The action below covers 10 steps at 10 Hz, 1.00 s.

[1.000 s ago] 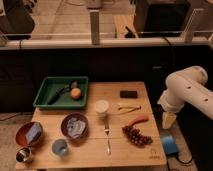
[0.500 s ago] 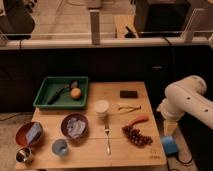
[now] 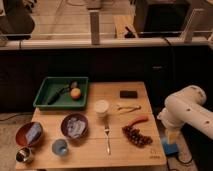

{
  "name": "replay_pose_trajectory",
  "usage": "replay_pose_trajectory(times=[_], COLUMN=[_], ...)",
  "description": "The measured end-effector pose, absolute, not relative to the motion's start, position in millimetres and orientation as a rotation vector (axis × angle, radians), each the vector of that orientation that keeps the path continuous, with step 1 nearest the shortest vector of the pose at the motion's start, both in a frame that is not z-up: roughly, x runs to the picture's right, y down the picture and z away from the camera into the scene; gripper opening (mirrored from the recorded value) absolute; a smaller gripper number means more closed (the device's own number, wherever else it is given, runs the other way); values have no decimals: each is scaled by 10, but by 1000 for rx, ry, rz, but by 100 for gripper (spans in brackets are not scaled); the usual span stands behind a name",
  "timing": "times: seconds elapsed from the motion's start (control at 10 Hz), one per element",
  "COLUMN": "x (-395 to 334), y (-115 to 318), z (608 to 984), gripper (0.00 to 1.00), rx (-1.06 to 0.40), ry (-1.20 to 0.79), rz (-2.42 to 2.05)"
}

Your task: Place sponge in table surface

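A blue sponge [image 3: 170, 148] shows just past the right edge of the wooden table [image 3: 112, 90], low near its front corner. My gripper [image 3: 171, 137] hangs from the white arm [image 3: 187, 110] at the right and points down right above the sponge. It is open and does not hold the sponge.
On the table are a green tray [image 3: 46, 101] holding an orange [image 3: 75, 93], a white cup [image 3: 101, 107], a black block [image 3: 129, 93], a purple bowl [image 3: 75, 126], a brown bowl [image 3: 29, 134], a blue cup [image 3: 59, 147], a fork [image 3: 106, 137] and grapes [image 3: 137, 136].
The arm has come lower beside the table's right edge, bringing the gripper down toward the sponge. The sponge and the things on the table have stayed in place.
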<state>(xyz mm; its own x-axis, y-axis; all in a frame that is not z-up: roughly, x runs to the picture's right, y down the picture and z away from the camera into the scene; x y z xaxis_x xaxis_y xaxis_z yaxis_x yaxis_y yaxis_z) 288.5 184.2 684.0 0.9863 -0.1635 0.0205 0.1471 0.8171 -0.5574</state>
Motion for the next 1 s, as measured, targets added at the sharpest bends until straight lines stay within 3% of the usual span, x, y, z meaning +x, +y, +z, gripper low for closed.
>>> replay_pose_trajectory(times=[0.4,1.0], x=[2509,1044], y=[1591,955], z=[6729,6165], gripper=[80,80], rx=[-534,-421], ry=[-85,-265], rz=[-275,-500])
